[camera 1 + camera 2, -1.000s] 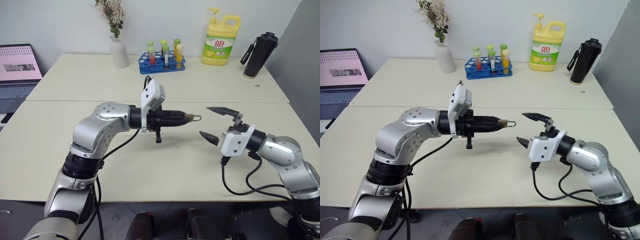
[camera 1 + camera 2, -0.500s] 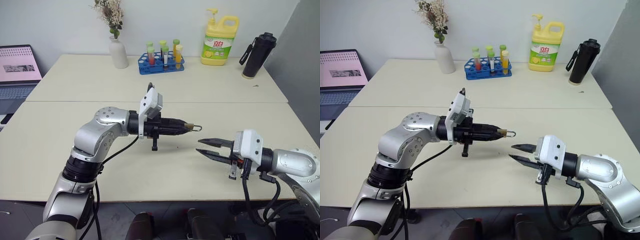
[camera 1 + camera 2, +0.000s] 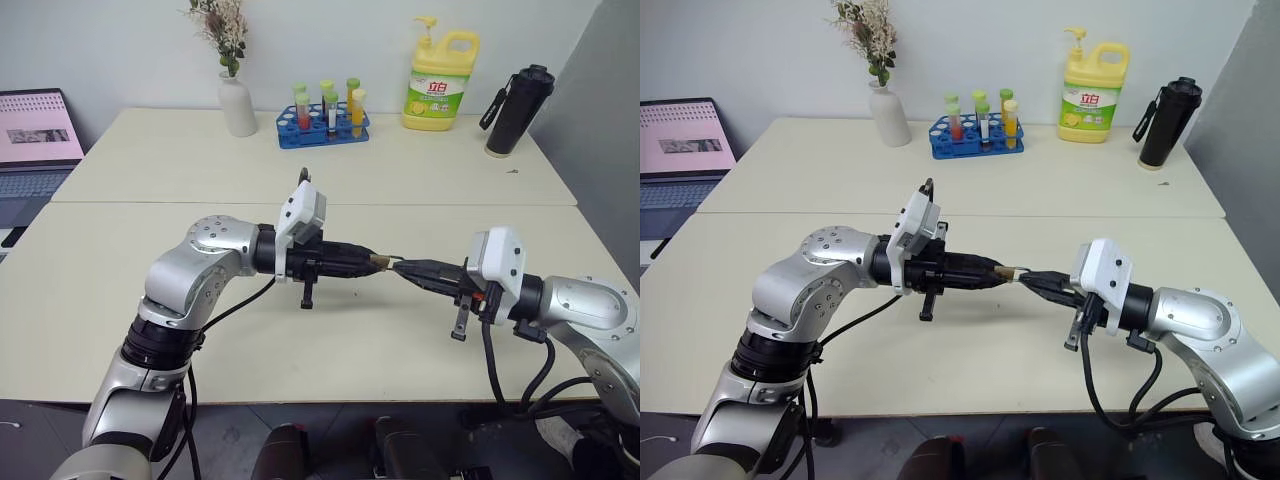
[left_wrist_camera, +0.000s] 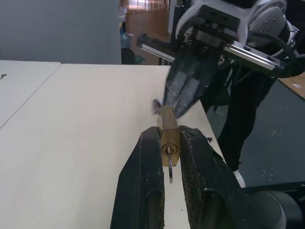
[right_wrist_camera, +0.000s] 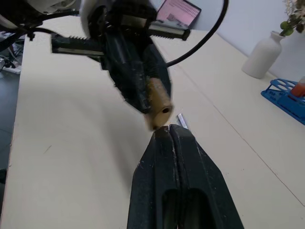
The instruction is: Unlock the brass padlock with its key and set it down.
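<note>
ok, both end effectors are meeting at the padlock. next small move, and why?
Probably a slight straight pull by the right end effector away from the left end effector. The left one clamps the brass padlock with its key in the keyhole; the right one is shut with its tips at the shackle end. A gentle tug would show whether the shackle is freed. I can't tell whether it actually grips the shackle.

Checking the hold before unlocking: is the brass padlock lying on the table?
No, the left gripper holds the brass padlock between its fingers, up off the table.
</note>
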Controlling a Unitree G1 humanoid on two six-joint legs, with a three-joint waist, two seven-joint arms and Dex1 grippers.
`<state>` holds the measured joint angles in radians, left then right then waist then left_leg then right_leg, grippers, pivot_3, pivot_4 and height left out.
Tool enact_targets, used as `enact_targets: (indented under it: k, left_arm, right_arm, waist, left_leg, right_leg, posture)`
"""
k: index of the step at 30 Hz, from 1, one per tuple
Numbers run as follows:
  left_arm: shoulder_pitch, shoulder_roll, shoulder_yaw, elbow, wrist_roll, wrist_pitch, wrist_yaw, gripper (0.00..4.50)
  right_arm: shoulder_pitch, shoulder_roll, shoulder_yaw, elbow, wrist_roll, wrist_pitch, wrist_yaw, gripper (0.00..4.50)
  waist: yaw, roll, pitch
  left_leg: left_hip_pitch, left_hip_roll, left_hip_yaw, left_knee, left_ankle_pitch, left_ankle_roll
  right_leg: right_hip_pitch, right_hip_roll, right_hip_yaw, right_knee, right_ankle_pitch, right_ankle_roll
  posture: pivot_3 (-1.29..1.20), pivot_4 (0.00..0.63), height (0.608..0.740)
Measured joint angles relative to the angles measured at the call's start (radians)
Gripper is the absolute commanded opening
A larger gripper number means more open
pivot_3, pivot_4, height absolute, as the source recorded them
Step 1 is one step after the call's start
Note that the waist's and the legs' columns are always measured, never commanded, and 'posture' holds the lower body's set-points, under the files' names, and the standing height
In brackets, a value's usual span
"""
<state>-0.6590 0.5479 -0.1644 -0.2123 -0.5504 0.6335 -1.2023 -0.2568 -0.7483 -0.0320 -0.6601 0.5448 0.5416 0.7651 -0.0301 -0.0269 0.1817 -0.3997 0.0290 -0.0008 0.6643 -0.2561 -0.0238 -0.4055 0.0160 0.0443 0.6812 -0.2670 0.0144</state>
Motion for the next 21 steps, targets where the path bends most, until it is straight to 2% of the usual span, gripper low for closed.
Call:
enact_targets:
  k: [21]
  left_arm:
    - [0.011,0.019,0.001,-0.032,-0.076,0.046,-0.011,0.17]
  right_arm:
    - [-0.012,-0.020,0.046,0.090,-0.013,-0.031,0.162,0.00]
  waist:
    - [0.001,0.000,0.000]
  left_leg:
    - [0.000,0.000,0.000,0.000,0.000,0.000]
  right_leg:
    - [0.000,0.000,0.000,0.000,0.000,0.000]
  posture:
    - [0.00,0.150,0.740]
